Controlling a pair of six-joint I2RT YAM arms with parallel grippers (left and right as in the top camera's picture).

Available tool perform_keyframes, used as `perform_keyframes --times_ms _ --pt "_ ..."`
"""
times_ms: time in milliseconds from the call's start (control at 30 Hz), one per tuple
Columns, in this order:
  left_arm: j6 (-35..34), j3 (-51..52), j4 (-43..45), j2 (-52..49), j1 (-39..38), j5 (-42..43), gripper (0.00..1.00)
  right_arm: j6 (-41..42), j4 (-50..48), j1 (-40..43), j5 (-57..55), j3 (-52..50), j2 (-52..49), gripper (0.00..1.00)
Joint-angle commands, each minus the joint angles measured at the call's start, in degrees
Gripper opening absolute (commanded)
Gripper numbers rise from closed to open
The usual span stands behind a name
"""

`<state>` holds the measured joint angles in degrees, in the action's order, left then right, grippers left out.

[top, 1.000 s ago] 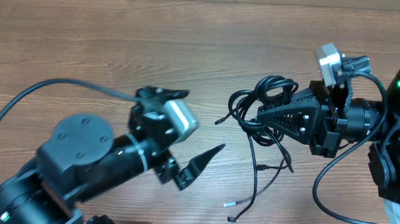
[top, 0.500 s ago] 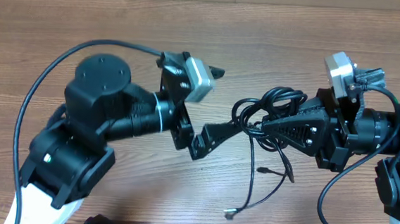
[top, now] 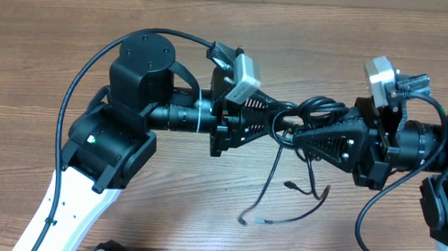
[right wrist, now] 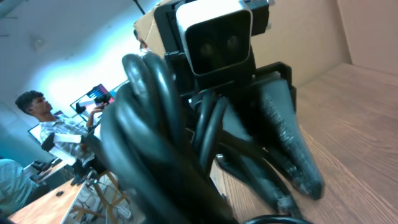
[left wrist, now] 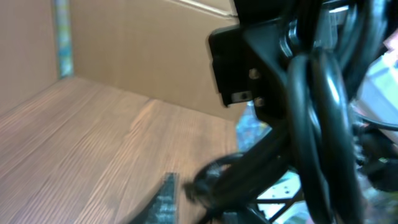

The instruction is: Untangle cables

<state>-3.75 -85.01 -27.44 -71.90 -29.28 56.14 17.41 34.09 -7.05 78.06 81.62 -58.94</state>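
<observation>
**LEFT ARM CLOSING ON THE HELD BUNDLE**

Over the last second the left arm [top: 129, 127] has swung from the near-left part of the desk [top: 56, 35] up and across to the centre. Its end effector [top: 283, 122] is now meeting the cables [top: 314, 108] head-on. The right arm [top: 442, 172] has barely shifted.

The right end effector [top: 298, 137] is pinching the knotted part of the cables and appears to be carrying it off the desk. The left end effector is touching or overlapping the same knot. Its fingers are nearly shut and still closing, though the left wrist view is blurred and filled with cord.

In judgement, this is setting up a two-point hold, which is needed before any loop can be pulled free.

The knot is sitting between the two end effectors, with its long axis running left to right along the line joining them. Loose tails [top: 272, 176] are trailing from it toward the near edge of the desk. One small plug end [top: 290, 185] is lying below the knot, and another [top: 243, 219] is lying further toward the near-left.
</observation>
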Motion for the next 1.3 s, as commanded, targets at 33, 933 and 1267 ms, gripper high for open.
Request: perform_keyframes --times_ms 33,933,1267 --pt "-4.20 -0.85 -1.46 -1.64 0.39 -20.22 0.04 0.39 1.53 0.02 2.62 0.94 0.70 0.04" --pt "6.75 -0.85 -3.06 -2.78 4.52 -0.11 0.75 0.63 0.28 0.04 -25.53 0.94 -7.32 0.04" --pt "6.62 -0.85 -1.99 -2.84 4.52 -4.83 0.94 5.33 -7.89 0.04 -10.14 0.94 -9.07 0.04"
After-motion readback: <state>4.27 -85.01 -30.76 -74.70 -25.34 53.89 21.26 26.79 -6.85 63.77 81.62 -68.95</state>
